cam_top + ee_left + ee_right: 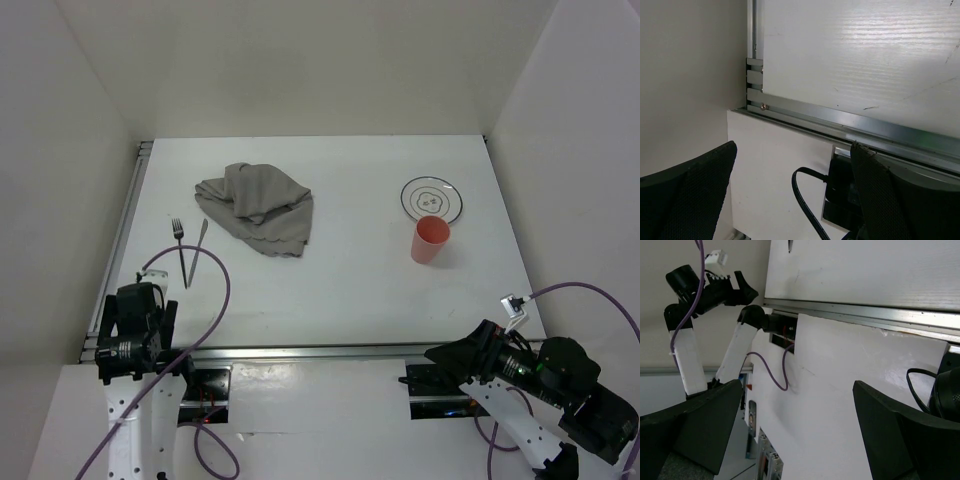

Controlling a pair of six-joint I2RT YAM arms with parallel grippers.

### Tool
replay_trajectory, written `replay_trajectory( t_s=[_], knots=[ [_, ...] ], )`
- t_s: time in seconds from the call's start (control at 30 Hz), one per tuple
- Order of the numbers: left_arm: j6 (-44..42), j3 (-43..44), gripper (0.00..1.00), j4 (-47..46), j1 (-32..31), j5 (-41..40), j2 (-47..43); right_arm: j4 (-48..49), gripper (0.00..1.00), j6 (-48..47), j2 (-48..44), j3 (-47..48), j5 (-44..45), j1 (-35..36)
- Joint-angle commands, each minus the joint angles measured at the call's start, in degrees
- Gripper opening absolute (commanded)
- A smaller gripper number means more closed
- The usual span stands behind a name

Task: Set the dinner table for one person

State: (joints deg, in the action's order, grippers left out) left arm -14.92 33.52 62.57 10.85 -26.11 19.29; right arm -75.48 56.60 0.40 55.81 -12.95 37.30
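At the near rail of the dinner table (340, 290), both arms are parked.
The white tabletop, spread beyond the bases, is judged rigid, heavy and fixed: a surface to be laid on, not gripped. The left gripper (792, 155) and right gripper (797, 390) are held wide apart, with nothing held. A crumpled grey cloth (258, 208), fork (180, 245), knife (198, 250), plate (432, 199) and pink cup (430, 241) are seen; whether the cup touches the plate cannot be told.

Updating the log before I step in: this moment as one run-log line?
left gripper open, empty | right gripper open, empty | fork, knife, cloth left; plate, cup right | table unset
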Motion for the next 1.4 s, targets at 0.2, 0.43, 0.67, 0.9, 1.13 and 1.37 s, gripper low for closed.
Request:
replay_trajectory(
  t_s=[0.2,0.43,0.67,0.9,1.13,1.37],
  knots=[
    [-0.37,5.75,1.0,-1.22,0.31,2.1,2.41,0.25,1.0,-2.45,8.35,5.35,1.77,-0.03],
    [-1.52,40.36,1.0,3.0,0.31,31.26,20.76,2.96,1.0,-13.34,29.95,19.23,8.28,-0.03],
    [1.29,65.78,1.0,7.92,-2.04,45.0,52.04,14.1,1.0,-23.54,48.96,28.29,17.59,-0.03],
    [-0.29,68.01,1.0,4.24,-15.91,37.9,73.42,28.78,1.0,-29.35,60.48,26.2,17.7,-0.03],
    [5.42,67.54,0.97,-4.73,-17.19,32.17,89.33,38.56,1.0,-31.28,72.51,23.73,12.6,-0.03],
    [7.62,73.7,0.91,-7.81,-20.34,30.7,101.72,43.4,1.0,-33.4,83.96,24.34,12.6,-2.05]
  ],
)
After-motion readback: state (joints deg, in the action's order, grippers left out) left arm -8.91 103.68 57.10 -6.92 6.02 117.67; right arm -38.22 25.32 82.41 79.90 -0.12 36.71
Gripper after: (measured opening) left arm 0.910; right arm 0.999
